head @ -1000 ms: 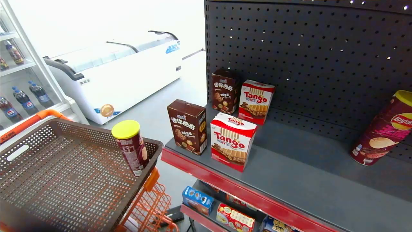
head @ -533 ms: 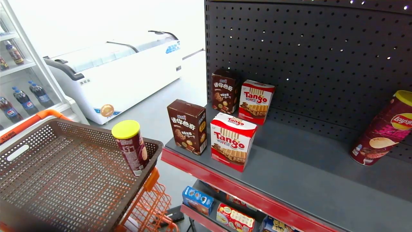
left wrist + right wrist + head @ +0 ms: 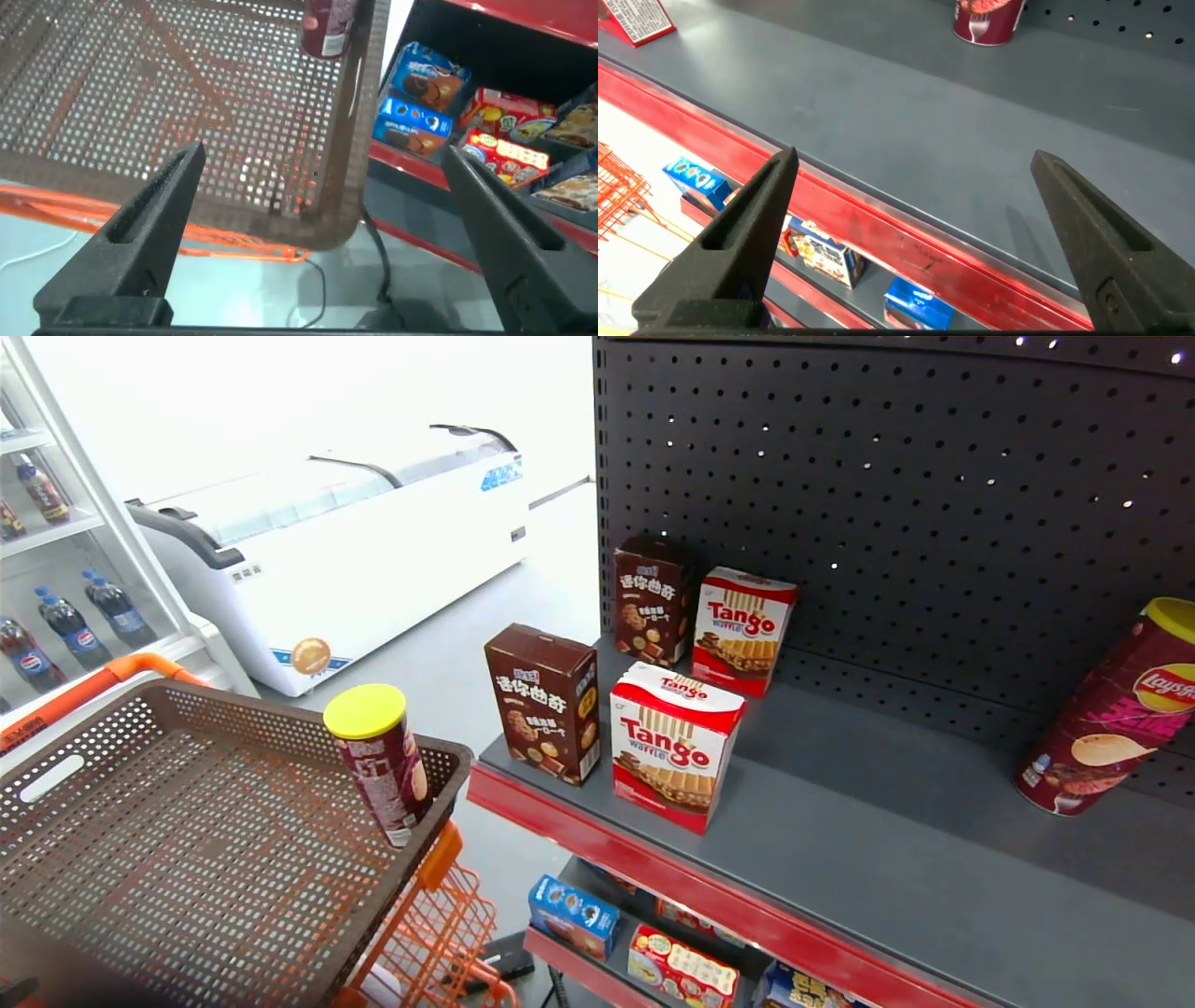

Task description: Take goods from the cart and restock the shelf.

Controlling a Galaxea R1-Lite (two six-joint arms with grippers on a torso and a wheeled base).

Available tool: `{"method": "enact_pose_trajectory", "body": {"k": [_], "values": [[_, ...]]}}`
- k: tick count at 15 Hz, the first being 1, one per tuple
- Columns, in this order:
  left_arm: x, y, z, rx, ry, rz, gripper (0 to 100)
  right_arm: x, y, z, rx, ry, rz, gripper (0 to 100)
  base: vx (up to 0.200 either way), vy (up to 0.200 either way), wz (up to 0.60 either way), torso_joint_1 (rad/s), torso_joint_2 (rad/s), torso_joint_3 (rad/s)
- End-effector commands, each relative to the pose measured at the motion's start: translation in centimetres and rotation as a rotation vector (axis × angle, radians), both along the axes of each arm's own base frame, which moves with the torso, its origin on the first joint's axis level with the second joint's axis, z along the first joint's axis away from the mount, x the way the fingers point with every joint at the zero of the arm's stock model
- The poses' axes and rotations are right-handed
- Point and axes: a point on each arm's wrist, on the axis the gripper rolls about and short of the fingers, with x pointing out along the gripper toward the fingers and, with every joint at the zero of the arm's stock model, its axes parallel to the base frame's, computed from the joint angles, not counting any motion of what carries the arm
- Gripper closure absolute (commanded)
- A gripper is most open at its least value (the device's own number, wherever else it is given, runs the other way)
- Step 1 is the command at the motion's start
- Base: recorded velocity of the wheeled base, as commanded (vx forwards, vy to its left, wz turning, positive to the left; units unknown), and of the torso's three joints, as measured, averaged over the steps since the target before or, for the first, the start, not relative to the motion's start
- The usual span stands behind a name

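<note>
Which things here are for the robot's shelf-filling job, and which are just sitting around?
For the job: yellow-lidded can, standing in the cart basket; the shelf it goes on.
Just around: chest freezer; cola bottles; snack boxes already shelved.

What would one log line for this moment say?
basket: yellow-lid can standing | shelf: four boxes, second can | left hand: open, empty | right hand: open, empty

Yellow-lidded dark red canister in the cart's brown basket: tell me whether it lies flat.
No, the yellow-lidded dark red canister stands upright in a corner of the brown perforated basket.
</note>
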Motion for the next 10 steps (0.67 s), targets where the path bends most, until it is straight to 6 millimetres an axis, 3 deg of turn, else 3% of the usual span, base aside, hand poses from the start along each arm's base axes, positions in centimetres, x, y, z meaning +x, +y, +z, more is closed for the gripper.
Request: {"method": "enact_pose_trajectory", "body": {"k": [1,6,10], "values": [[3.3,0.0,-0.3,0.024,0.087,-0.008,0,0.0,0.0,0.0,0.0,0.001,0.0,0,0.0,0.0,0.0,0.0,0.0,0.0],[10.3,-0.2,-0.6,0.013,0.044,-0.047,0,0.0,0.0,0.0,0.0,0.001,0.0,0,0.0,0.0,0.0,0.0,0.0,0.0],[13.4,-0.2,-1.8,0.014,0.053,-0.051,0,0.0,0.0,0.0,0.0,0.001,0.0,0,0.0,0.0,0.0,0.0,0.0,0.0]]}}
